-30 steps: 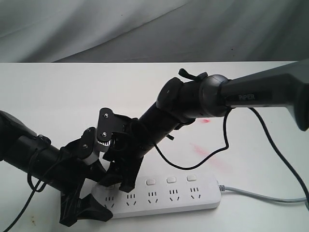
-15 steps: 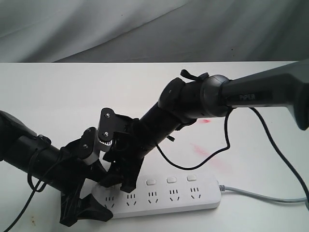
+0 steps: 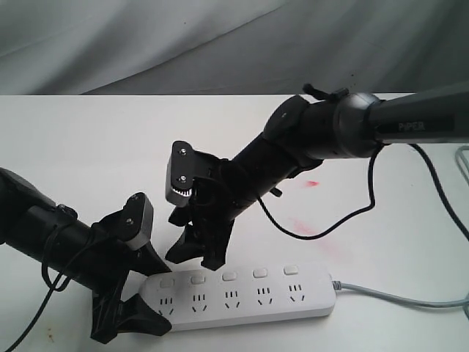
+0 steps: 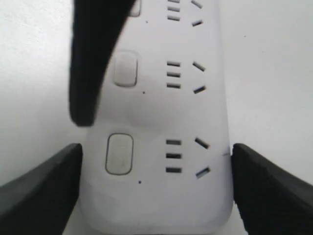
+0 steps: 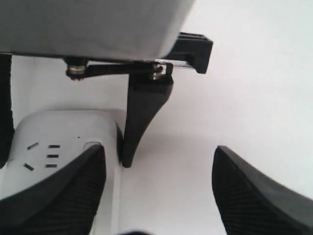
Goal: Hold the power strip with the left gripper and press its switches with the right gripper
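The white power strip [image 3: 249, 297] lies near the table's front edge, its five switches [image 3: 229, 276] in a row above the sockets. My left gripper [image 3: 150, 297] is shut on the strip's left end; in the left wrist view its fingers [image 4: 39, 191] press both long sides of the power strip [image 4: 156, 117], beside the end switch [image 4: 119, 153]. My right gripper [image 3: 194, 260] hangs open just above the second switch, touching nothing. In the right wrist view the right gripper [image 5: 159, 196] has bare table between its fingers, with the power strip [image 5: 58, 132] end to one side.
The strip's grey cord [image 3: 396, 297] runs off to the right along the table. A thin black cable [image 3: 352, 213] loops under the right arm. Reddish stains [image 3: 304, 227] mark the white table behind the strip. Grey cloth [image 3: 220, 44] hangs at the back.
My right gripper has risen off the strip's left switches and shifted right; its arm has swung up and right. The left gripper and the strip have not moved.
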Available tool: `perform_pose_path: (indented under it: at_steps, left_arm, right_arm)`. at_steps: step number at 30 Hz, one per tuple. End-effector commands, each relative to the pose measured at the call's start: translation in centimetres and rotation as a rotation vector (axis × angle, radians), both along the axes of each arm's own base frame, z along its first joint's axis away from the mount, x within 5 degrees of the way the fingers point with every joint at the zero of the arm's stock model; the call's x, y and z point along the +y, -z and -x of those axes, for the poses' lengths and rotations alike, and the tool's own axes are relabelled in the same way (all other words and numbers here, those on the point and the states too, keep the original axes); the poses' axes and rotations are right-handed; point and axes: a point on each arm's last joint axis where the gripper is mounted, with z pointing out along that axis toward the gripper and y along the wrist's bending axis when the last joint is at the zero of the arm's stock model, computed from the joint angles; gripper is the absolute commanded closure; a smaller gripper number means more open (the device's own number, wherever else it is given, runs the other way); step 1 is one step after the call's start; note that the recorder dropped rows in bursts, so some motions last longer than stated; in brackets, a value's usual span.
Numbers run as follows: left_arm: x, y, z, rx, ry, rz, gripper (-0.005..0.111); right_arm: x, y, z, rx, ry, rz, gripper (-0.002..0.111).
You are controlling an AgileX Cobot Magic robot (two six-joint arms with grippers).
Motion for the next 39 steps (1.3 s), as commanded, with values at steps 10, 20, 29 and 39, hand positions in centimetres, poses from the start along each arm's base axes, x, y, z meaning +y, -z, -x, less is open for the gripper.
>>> perform_pose_path:
  at_steps: [10, 20, 29, 39]
  left_arm:
    - [-0.1, 0.1, 0.0, -0.001, 0.007, -0.003, 0.076]
    - [-0.1, 0.1, 0.0, -0.001, 0.007, -0.003, 0.076]
    - [-0.1, 0.1, 0.0, -0.001, 0.007, -0.003, 0.076]
    - [-0.1, 0.1, 0.0, -0.001, 0.007, -0.003, 0.076]
  right_arm:
    - [-2.1, 0.4, 0.1, 0.038, 0.008, -0.029, 0.050]
    - [-2.3, 1.2, 0.3, 0.034, 0.029, -0.026, 0.050]
    - [-2.5, 1.5, 0.5, 0.040, 0.024, -0.013, 0.050]
    - [-2.5, 3.4, 0.7, 0.090, 0.018, 0.010, 0.050]
